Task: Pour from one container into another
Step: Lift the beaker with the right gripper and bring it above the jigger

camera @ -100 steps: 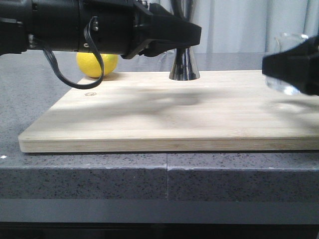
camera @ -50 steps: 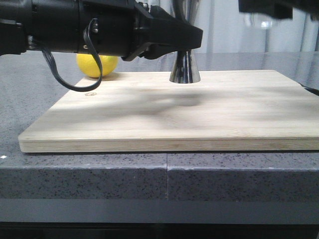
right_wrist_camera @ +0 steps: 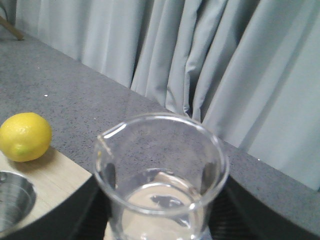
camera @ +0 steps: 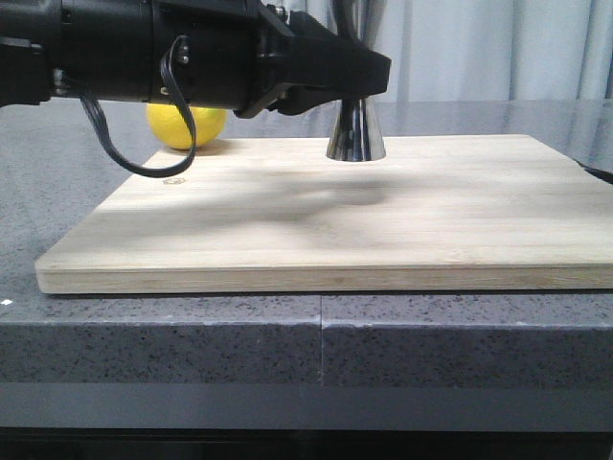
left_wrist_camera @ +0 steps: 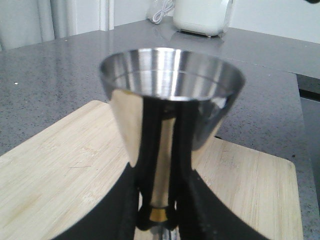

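The steel jigger [camera: 355, 134] is held upright above the wooden board [camera: 335, 220]. My left gripper [camera: 362, 84] is shut on its narrow waist. In the left wrist view the jigger's upper cup [left_wrist_camera: 172, 95] fills the middle, and black fingers [left_wrist_camera: 145, 165] flank the gold band [left_wrist_camera: 159, 214]. The clear glass beaker [right_wrist_camera: 160, 175] shows only in the right wrist view, upright, pour lip towards the lemon, and it seems to hold some clear liquid. My right gripper [right_wrist_camera: 160, 217] is shut on it, above and beside the jigger's rim [right_wrist_camera: 12, 197]. The front view shows neither the beaker nor the right gripper.
A yellow lemon [camera: 187, 125] lies on the board's back left corner, under the left arm. It also shows in the right wrist view, lemon [right_wrist_camera: 25, 136]. Grey curtains [right_wrist_camera: 200, 65] hang behind the counter.
My right gripper has lifted the beaker from board height at the right edge, up past the top right corner and out of the front view. The left gripper and jigger stayed still.
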`<state>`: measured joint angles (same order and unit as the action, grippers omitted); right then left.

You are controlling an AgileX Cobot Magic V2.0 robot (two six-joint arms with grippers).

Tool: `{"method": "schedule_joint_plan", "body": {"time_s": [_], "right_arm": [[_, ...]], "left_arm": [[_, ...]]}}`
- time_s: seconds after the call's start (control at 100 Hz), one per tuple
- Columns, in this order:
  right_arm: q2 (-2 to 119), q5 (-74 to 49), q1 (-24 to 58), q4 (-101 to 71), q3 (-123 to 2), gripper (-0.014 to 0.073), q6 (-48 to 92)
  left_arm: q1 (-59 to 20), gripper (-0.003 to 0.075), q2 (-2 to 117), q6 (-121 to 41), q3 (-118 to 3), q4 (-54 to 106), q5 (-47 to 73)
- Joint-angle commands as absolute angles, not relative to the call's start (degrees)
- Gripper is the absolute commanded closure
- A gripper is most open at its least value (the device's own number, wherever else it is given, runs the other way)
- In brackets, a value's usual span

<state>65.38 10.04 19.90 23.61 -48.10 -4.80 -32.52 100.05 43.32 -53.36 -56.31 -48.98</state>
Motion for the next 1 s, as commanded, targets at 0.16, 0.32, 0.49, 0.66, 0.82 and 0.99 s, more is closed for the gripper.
{"method": "schedule_joint_plan", "body": {"time_s": [0.16,0.32,0.49,0.66,0.82,0.99], "right_arm": [[63.6,9.7,25.5,30.4,-54.0,0.0291,-4.6],[63.6,8.1,27.7,34.7,-54.8,0.0291,-4.6],[63.7,5.2,28.2,37.8,-54.8,0.0291,-4.6],[63.7,2.9,28.2,41.8,-54.8,0.0291,-4.6],[63.7,2.0,28.2,43.7,-54.8,0.0291,-4.6],[63.7,2.0,28.2,46.4,-54.8,0.0291,-4.6]], "left_arm": [[-32.6,0.0682,96.8,46.2,-55.3,-56.4,-53.2],[-32.6,0.0682,96.8,46.3,-55.3,-58.2,-54.4],[-32.6,0.0682,96.8,46.8,-55.3,-59.2,-56.2],[-32.6,0.0682,96.8,48.0,-55.3,-60.1,-56.3],[-32.6,0.0682,96.8,48.2,-55.3,-61.6,-56.6],[-32.6,0.0682,96.8,48.2,-55.3,-62.2,-58.3]]}}
